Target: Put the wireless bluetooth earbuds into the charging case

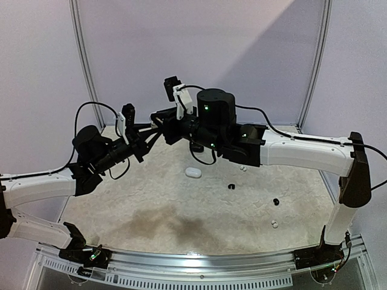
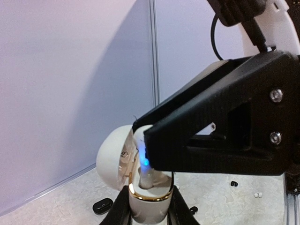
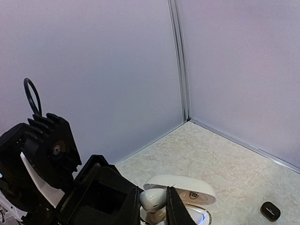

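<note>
My left gripper point(image 2: 149, 212) is shut on the white charging case point(image 2: 147, 199). The case has a gold rim, stands upright in mid-air, and its lid point(image 2: 111, 157) is swung open to the left. My right gripper point(image 3: 153, 207) is shut on a white earbud point(image 3: 153, 198). Its black fingers point(image 2: 197, 140) reach in from the right and hold that earbud point(image 2: 142, 161) with its stem down in the case's left socket, beside a blue glow. In the top view both grippers point(image 1: 158, 125) meet above the far middle of the table, and the case is hidden between them.
On the table lie a closed white case point(image 1: 193, 173), two black earbuds point(image 1: 230, 186) point(image 1: 276, 202) and white earbuds point(image 1: 274, 224) point(image 1: 242, 168). A small black case point(image 2: 102, 205) sits on the table, to the right of the held case in the top view. Grey walls meet in a corner just behind.
</note>
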`<state>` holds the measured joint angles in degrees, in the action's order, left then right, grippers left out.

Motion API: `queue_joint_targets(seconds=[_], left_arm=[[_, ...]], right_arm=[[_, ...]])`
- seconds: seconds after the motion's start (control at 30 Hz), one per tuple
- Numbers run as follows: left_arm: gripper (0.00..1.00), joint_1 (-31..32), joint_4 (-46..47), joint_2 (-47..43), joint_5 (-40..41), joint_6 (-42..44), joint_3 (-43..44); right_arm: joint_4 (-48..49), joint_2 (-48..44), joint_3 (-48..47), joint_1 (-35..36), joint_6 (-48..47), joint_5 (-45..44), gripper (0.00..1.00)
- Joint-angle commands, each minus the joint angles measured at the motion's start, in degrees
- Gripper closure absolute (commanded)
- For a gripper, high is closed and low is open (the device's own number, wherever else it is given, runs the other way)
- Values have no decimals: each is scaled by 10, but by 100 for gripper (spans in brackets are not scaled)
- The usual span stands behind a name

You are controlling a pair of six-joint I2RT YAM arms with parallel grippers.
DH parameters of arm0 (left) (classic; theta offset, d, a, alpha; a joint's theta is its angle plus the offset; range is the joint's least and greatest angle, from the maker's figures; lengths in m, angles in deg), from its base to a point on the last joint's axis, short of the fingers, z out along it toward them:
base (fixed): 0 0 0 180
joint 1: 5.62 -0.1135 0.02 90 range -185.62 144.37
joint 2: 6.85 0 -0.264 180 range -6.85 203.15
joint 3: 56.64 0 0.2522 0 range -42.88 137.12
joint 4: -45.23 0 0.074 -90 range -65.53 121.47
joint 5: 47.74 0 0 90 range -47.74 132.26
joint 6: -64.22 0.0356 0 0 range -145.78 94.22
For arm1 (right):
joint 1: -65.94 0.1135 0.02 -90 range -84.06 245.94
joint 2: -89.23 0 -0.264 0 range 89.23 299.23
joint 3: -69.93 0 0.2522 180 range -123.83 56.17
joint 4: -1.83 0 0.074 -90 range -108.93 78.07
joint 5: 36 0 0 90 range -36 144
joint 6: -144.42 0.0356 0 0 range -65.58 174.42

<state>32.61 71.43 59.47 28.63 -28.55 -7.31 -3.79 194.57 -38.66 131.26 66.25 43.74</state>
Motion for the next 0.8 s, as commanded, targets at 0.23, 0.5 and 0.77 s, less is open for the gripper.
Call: queue_joint_targets(seconds=[0.23,0.5,0.77], left_arm=[[100,-1,22,-6,9,6,4],[100,-1,33,-5,12,7,2],[100,-1,44,-5,21,4,0]], right_arm=[[-22,-11,20,4,21,5,100],[-16,-8,34,3,34,8,91],[1,-1,40,3,42,5,81]])
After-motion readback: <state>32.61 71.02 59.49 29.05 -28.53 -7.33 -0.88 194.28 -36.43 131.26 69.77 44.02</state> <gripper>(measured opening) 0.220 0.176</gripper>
